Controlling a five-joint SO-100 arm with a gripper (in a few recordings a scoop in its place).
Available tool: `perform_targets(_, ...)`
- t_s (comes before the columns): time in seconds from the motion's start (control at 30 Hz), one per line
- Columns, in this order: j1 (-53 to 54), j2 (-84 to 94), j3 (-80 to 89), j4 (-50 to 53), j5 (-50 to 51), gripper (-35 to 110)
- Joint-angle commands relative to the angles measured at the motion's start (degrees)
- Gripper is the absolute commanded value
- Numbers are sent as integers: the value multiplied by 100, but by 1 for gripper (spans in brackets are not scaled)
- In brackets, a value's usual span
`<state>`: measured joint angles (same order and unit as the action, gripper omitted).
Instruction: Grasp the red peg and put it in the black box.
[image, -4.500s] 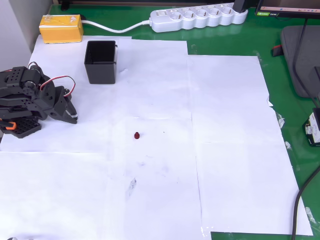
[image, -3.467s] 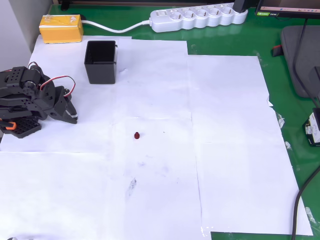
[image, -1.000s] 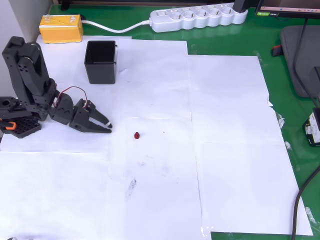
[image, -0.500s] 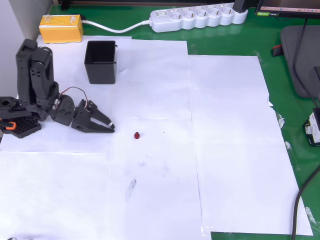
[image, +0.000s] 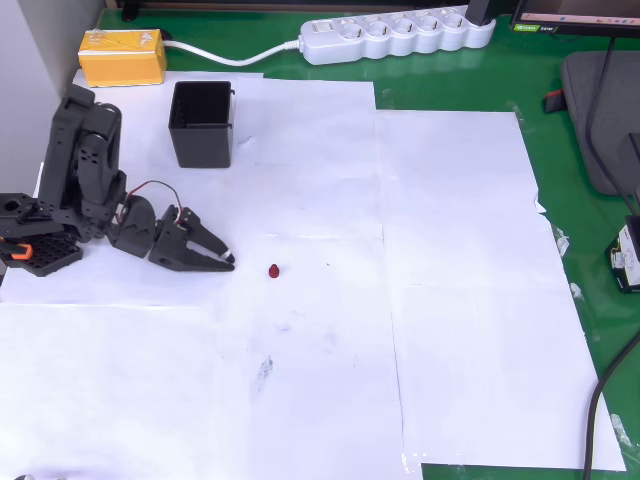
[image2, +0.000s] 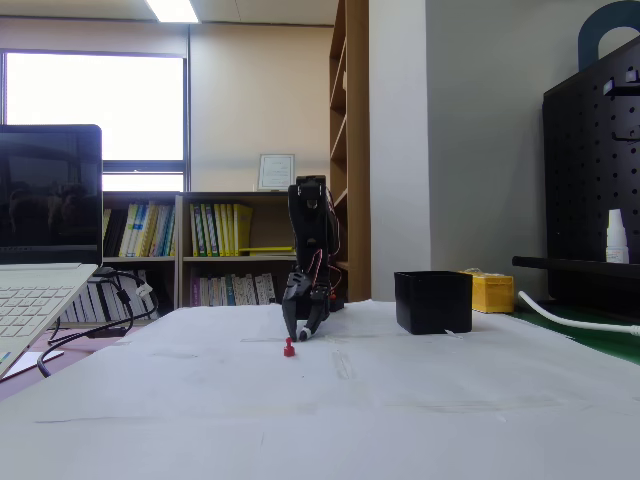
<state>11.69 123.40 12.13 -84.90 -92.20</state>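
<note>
The black robot gripper (image: 226, 260), its jaws a little open, sits near the tiny dark red peg (image: 273, 270); the square black plastic box (image: 202, 123) stands well apart.

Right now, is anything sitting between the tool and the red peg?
Nothing visible. In the overhead view only bare white paper separates the tool from the red peg to its right.

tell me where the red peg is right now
In the overhead view the red peg lies on the white paper, just right of the gripper tips and below-right of the black box.
</note>
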Motion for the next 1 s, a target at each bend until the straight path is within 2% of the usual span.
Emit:
perform_targets(0.0,62,220,158,-325,-88,0)
perform_targets(0.13,176,1011,404,-1301,-44,0)
perform_targets(0.43,149,1942,914,-2391,141,0)
perform_targets(0.7,176,2136,1529,-2408,229,0)
perform_targets(0.97,352,2101,1318,-2399,334,0)
